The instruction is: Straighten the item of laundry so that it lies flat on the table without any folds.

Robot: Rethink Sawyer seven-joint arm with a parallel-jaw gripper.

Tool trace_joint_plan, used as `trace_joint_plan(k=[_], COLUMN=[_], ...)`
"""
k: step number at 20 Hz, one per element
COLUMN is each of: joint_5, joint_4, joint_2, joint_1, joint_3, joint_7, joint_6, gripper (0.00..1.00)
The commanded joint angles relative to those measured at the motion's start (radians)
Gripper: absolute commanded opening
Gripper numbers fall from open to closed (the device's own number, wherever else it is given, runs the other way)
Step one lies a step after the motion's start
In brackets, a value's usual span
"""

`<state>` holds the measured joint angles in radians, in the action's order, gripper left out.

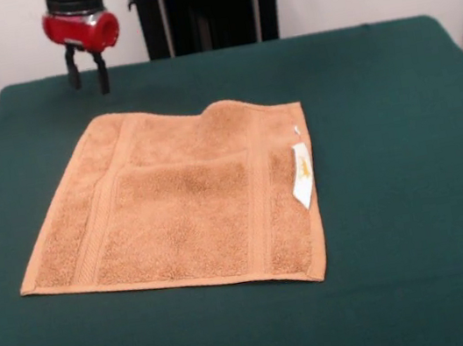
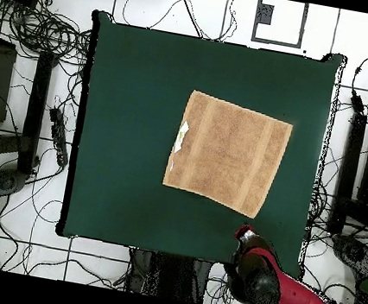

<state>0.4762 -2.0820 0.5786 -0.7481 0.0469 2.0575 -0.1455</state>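
— Gripper position? Far left, above the table, its two fingers spread wide and holding nothing.
— Towel? Orange-tan towel lies mid-table, its far edge slightly rumpled.

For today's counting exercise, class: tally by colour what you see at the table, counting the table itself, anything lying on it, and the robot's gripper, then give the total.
Orange-tan: 1, the towel
White: 1, the label on the towel's edge
Dark green: 1, the table
Red and black: 1, the gripper, open above the table's far edge
Total: 4
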Motion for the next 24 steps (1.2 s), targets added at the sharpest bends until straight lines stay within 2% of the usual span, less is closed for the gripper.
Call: trace_joint_plan(k=[1, 11, 17, 20, 24], joint_5=[-0.118, -0.172, -0.192, -0.208, -0.21], joint_4=[0.105, 0.193, 0.26, 0.31, 0.364], joint_2=[0.015, -0.006, -0.069, -0.114, -0.142], joint_1=[0.108, 0.124, 0.155, 0.203, 0.204], joint_3=[-0.116, -0.154, -0.143, -0.116, -0.16], joint_7=[0.113, 0.079, 0.089, 0.106, 0.08], joint_6=[0.165, 0.226, 0.21, 0.173, 0.2], gripper=[1.0, 1.0, 1.0, 1.0, 1.0])
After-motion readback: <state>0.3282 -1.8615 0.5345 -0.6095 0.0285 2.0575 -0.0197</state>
